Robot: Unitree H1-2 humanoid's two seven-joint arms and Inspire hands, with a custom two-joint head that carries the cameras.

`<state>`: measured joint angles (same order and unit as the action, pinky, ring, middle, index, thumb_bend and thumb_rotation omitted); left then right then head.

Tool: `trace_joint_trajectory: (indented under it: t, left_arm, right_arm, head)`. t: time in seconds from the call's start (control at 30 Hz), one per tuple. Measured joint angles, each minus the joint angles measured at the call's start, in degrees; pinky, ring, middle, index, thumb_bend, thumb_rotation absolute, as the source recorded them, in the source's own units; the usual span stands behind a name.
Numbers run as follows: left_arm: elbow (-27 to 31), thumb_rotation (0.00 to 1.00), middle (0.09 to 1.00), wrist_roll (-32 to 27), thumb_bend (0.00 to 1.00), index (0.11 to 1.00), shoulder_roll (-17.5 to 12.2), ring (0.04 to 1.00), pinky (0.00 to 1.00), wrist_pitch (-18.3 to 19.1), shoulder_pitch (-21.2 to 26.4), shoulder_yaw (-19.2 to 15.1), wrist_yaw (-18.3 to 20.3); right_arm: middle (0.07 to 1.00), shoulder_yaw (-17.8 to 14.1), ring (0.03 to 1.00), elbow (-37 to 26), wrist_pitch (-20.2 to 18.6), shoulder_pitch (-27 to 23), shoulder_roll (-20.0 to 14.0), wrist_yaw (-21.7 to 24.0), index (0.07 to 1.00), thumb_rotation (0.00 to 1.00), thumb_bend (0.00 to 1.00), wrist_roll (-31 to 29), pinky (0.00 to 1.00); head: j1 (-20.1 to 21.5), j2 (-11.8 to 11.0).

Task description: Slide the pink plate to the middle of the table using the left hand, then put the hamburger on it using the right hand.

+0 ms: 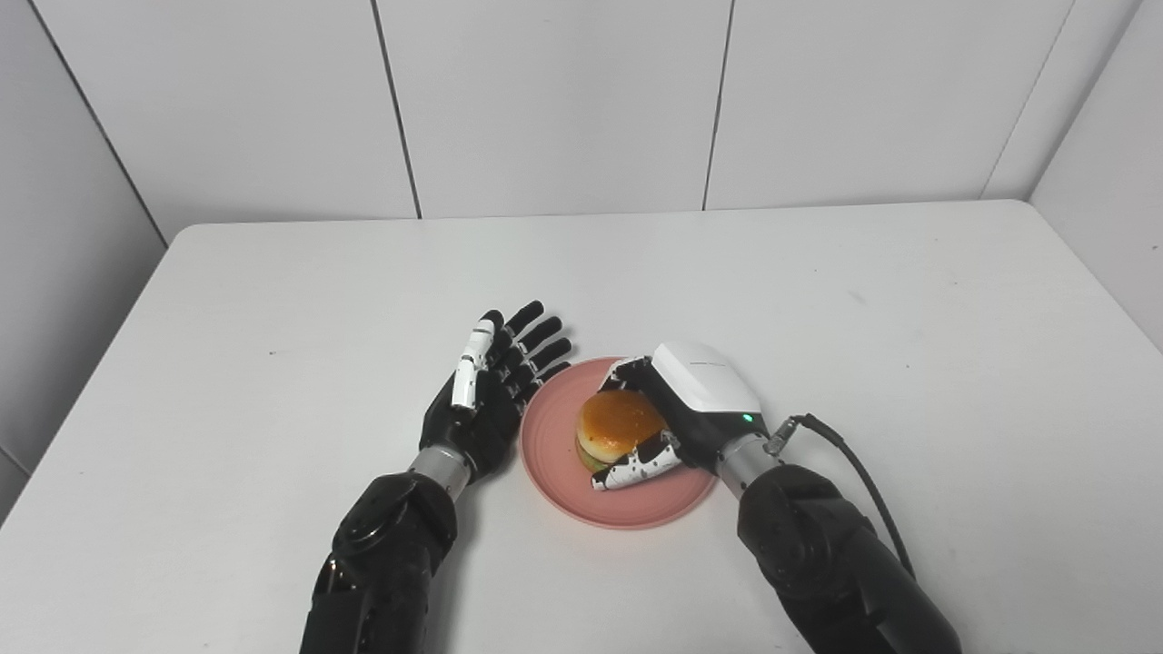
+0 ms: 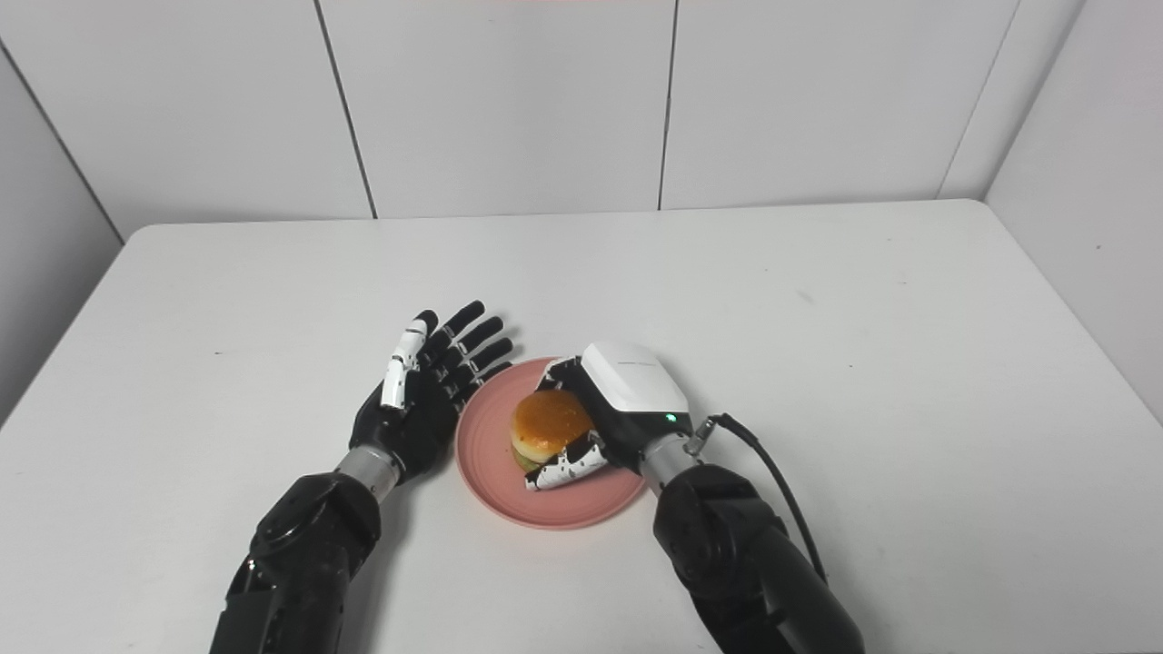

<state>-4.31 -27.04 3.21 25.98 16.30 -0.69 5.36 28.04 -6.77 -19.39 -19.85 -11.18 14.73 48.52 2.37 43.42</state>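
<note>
Right hand (image 1: 677, 413) fingers wrap the hamburger (image 1: 618, 427), seemingly resting on the pink plate (image 1: 627, 509); left hand (image 1: 486, 391) fingers splayed beside it.

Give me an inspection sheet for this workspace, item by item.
Surface: white table, a few faint marks.
Job's things: pink plate near the table's middle; hamburger over it.
Clutter: nothing seen.
Robot hands: left robot hand open, fingers spread, beside the plate's left rim; right robot hand closed around the hamburger.
Cables: black cable from the right wrist along the forearm.
Surroundings: white panelled walls behind and at the sides.
</note>
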Motion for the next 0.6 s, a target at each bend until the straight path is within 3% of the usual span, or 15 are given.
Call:
trace_joint_trajectory:
  t: [0.07, 0.1, 0.17, 0.37, 0.6]
  left_arm:
    - [0.0, 1.0, 0.872, 0.0, 0.35, 0.862, 0.0, 0.863, 0.85, 0.0, 0.0, 0.0, 0.0]
    - [0.0, 1.0, 0.871, 0.0, 0.35, 0.861, 0.0, 0.864, 0.86, 0.0, 0.0, 0.0, 0.0]
    - [0.0, 1.0, 0.871, 0.0, 0.35, 0.861, 0.0, 0.866, 0.86, 0.0, 0.0, 0.1, -0.1]
    - [0.2, 1.0, 0.868, 0.0, 0.34, 0.857, -0.1, 0.866, 0.86, 0.0, 0.0, 0.5, -0.6]
    - [0.2, 1.0, 0.873, 0.0, 0.34, 0.865, -0.2, 0.869, 0.86, 0.0, 0.0, 0.6, -0.6]
  right_arm:
    - [0.544, 0.5, 0.41, -0.3, 0.0, -0.1, -0.2, 0.3, 0.534, 0.18, 0.55, 1.4, 0.29]
    - [0.576, 0.7, 0.427, -0.4, 0.0, -0.1, -0.3, 0.5, 0.64, 0.26, 0.65, 2.0, 0.3]
    - [0.591, 0.8, 0.433, -0.7, 0.0, -0.2, -0.4, 1.1, 0.73, 0.32, 0.72, 3.3, 0.3]
    - [0.702, 0.8, 0.537, -1.8, 0.0, -0.2, -0.5, 2.6, 0.798, 0.39, 0.79, 6.0, 0.4]
    - [0.709, 0.5, 0.538, -3.7, 0.0, -0.1, -0.4, 3.6, 0.814, 0.41, 0.82, 6.4, 0.4]
  head:
    - [0.1, -0.1]
    - [0.0, 0.0]
    - [0.0, 0.0]
    - [0.1, 0.2]
    - [0.2, 0.0]
